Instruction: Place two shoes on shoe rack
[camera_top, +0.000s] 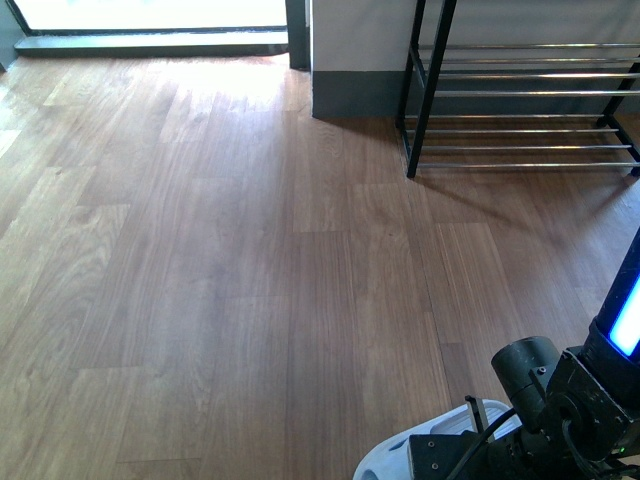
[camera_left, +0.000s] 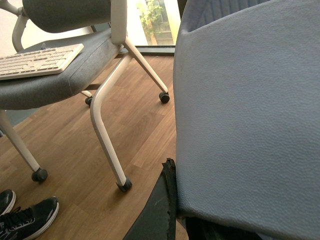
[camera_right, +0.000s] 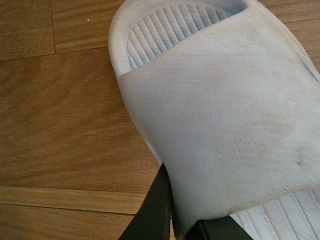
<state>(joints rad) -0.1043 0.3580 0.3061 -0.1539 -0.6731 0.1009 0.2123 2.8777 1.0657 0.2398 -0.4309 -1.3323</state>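
Observation:
The two shoes here are slippers. A grey-blue slipper fills the left wrist view, its strap clamped in my left gripper; one black finger shows along its edge. In the right wrist view my right gripper is shut on the strap of a white slipper, held just over the wooden floor. The front view shows that white slipper at the bottom edge beside my right arm. The shoe rack, black frame with chrome bars, stands at the far right against the wall. My left arm is out of the front view.
A grey office chair on white legs with castors carries a white keyboard. Black sneakers lie on the floor near it. A wall corner with a grey base stands left of the rack, with a bright glass door beyond.

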